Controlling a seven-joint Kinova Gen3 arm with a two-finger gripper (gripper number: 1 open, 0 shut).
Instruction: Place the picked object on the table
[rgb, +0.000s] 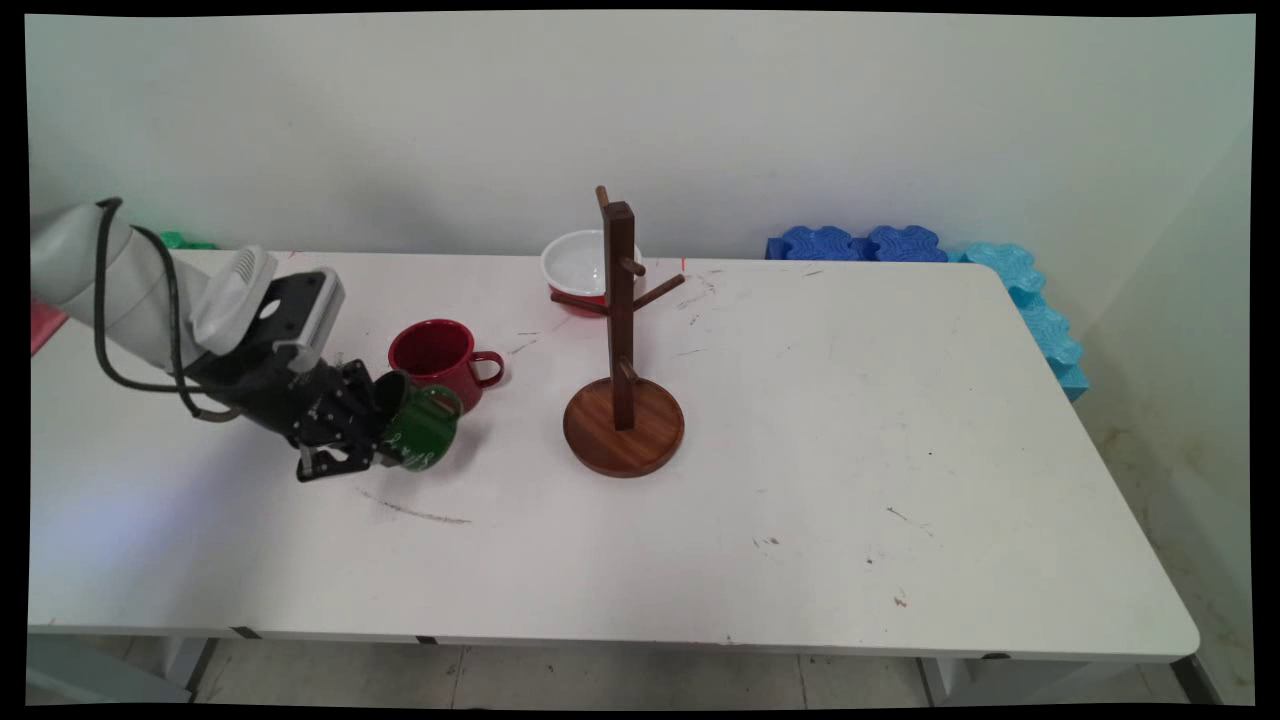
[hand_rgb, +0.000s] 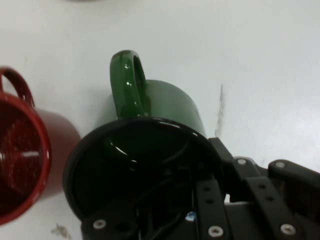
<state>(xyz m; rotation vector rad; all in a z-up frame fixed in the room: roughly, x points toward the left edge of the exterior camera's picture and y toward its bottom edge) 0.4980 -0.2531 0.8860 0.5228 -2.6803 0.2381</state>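
Gripper (rgb: 385, 432) w/ jaws clamped on green mug's (rgb: 425, 430) rim, mug tipped on its side just beside red mug (rgb: 440, 358), left of wooden mug tree (rgb: 622, 340) on tabletop (rgb: 800, 450).

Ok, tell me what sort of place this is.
Probably a robot lab or test bench: a bare, scuffed white table against a plain wall, blue foam mats stacked behind it, and staged props, a wooden mug tree and the green mug in the gripper.

We see white table (rgb: 800, 450), scuffed. Red mug (rgb: 440, 358) at nine o'clock of wooden mug tree (rgb: 622, 400); red-and-white bowl (rgb: 577, 268) at twelve, behind it.
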